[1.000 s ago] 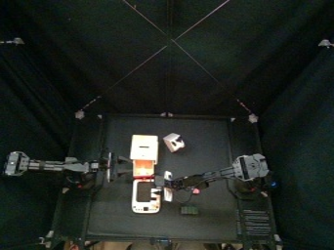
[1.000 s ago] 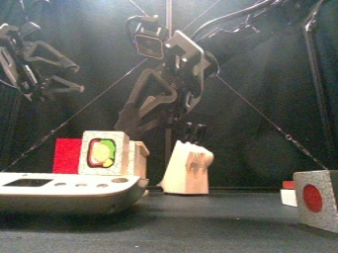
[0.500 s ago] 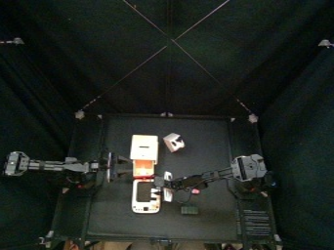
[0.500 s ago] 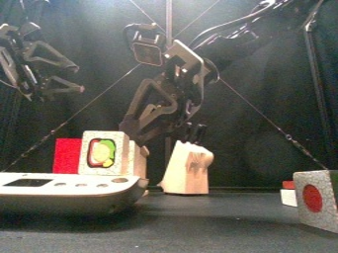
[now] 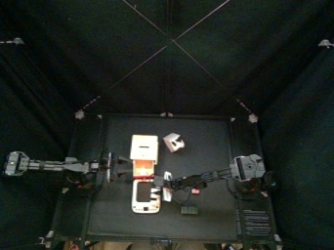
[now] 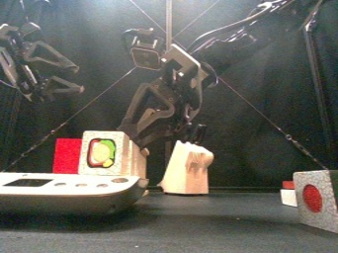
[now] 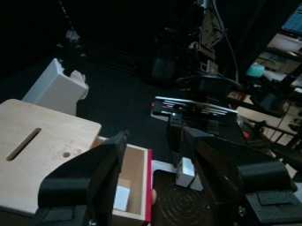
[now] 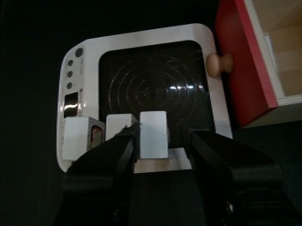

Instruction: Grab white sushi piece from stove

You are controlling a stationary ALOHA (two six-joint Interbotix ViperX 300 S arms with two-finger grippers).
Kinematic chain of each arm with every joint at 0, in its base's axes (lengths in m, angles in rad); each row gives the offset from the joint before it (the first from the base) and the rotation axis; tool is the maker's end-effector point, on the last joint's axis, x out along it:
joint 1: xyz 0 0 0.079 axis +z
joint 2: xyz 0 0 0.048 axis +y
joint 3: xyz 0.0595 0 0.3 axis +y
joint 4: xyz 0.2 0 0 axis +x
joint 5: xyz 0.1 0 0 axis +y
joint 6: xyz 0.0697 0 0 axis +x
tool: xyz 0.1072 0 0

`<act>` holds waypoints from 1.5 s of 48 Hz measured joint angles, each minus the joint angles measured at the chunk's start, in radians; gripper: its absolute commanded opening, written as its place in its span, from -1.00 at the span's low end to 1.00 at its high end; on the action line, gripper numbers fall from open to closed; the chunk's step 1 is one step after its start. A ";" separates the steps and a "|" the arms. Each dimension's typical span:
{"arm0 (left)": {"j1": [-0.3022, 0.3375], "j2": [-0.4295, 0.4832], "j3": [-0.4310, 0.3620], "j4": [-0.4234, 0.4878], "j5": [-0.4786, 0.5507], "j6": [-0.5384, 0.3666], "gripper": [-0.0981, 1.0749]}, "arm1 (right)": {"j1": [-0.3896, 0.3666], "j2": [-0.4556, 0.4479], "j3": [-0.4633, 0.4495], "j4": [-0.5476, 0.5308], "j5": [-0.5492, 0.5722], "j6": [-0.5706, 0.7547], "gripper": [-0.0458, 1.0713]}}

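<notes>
Right wrist view: right pincer (image 8: 151, 146) spread over white sushi piece (image 8: 153, 135) on stove (image 8: 141, 88). Likely light, stiff; pinch its flat sides. Left pincer (image 7: 165, 168) spread, idle.

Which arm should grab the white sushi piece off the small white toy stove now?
Right. Its open gripper hangs directly over the small white rectangular sushi piece on the white toy stove. The left gripper sits back beside the red-edged wooden box.
</notes>
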 measured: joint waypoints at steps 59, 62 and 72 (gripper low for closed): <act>0.000 0.000 0.002 0.000 0.002 0.000 0.69 | -0.029 0.003 -0.002 0.009 0.002 -0.002 0.14; 0.002 0.000 0.002 0.000 0.000 0.000 0.69 | -0.032 -0.003 0.000 0.006 0.003 -0.003 0.14; 0.002 0.000 0.003 0.000 0.000 0.000 0.69 | -0.038 -0.035 0.000 -0.009 0.005 -0.003 0.14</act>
